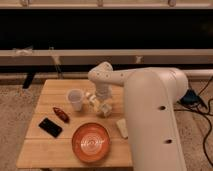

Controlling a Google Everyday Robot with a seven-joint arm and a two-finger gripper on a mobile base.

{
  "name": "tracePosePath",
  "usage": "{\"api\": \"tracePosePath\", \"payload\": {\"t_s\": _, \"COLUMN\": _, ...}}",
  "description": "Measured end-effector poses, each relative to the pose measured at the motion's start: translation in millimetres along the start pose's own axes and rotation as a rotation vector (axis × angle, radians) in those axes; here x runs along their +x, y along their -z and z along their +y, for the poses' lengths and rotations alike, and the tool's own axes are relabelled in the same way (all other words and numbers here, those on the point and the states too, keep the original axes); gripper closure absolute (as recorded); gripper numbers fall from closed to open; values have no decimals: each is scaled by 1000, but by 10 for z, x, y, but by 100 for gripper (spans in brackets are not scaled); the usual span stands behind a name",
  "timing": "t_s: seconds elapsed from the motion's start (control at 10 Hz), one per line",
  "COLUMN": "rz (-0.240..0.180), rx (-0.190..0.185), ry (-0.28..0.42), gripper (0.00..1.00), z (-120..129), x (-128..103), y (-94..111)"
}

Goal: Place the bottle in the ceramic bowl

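The small white and cream bottle (93, 99) lies on the wooden table (40, 150), just right of the clear plastic cup (75, 99). My gripper (103, 106) hangs from the white arm (107, 77), low over the table at the bottle's right end and touching or nearly touching it. The bottle's right end is partly hidden by the gripper. The orange-red ceramic bowl (91, 142) sits empty near the table's front edge, in front of the bottle and the gripper.
A small dark red object (61, 114) and a black phone (50, 127) lie left of the bowl. A beige block (121, 128) lies right of the bowl, beside my white body (155, 130). A dark shelf runs behind the table. Cables lie on the floor at right.
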Motion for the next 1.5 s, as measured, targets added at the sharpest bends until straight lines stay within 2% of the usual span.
{"api": "tracePosePath", "payload": {"t_s": 0.1, "rz": 8, "rx": -6, "ry": 2, "gripper": 33, "z": 34, "x": -10, "y": -54}}
{"api": "tracePosePath", "payload": {"t_s": 0.2, "rz": 11, "rx": -18, "ry": -1, "gripper": 45, "z": 53, "x": -7, "y": -75}}
{"api": "tracePosePath", "payload": {"t_s": 0.3, "rz": 7, "rx": -46, "ry": -9, "gripper": 56, "z": 66, "x": 10, "y": -82}}
{"api": "tracePosePath", "payload": {"t_s": 0.4, "rz": 7, "rx": -53, "ry": -16, "gripper": 66, "z": 50, "x": 47, "y": -73}}
{"api": "tracePosePath", "payload": {"t_s": 0.7, "rz": -7, "rx": -60, "ry": -56, "gripper": 95, "z": 13, "x": 219, "y": 72}}
{"api": "tracePosePath", "payload": {"t_s": 0.8, "rz": -14, "rx": -57, "ry": -86, "gripper": 100, "z": -33, "x": 360, "y": 185}}
{"api": "tracePosePath", "payload": {"t_s": 1.0, "rz": -30, "rx": -56, "ry": -120, "gripper": 100, "z": -91, "x": 673, "y": 357}}
{"api": "tracePosePath", "payload": {"t_s": 1.1, "rz": -37, "rx": -61, "ry": -126, "gripper": 100, "z": -34, "x": 821, "y": 402}}
{"api": "tracePosePath", "payload": {"t_s": 1.4, "rz": -59, "rx": -95, "ry": -123, "gripper": 98, "z": 509, "x": 1233, "y": 491}}
{"api": "tracePosePath", "payload": {"t_s": 1.5, "rz": -66, "rx": -104, "ry": -115, "gripper": 90, "z": 742, "x": 1367, "y": 521}}
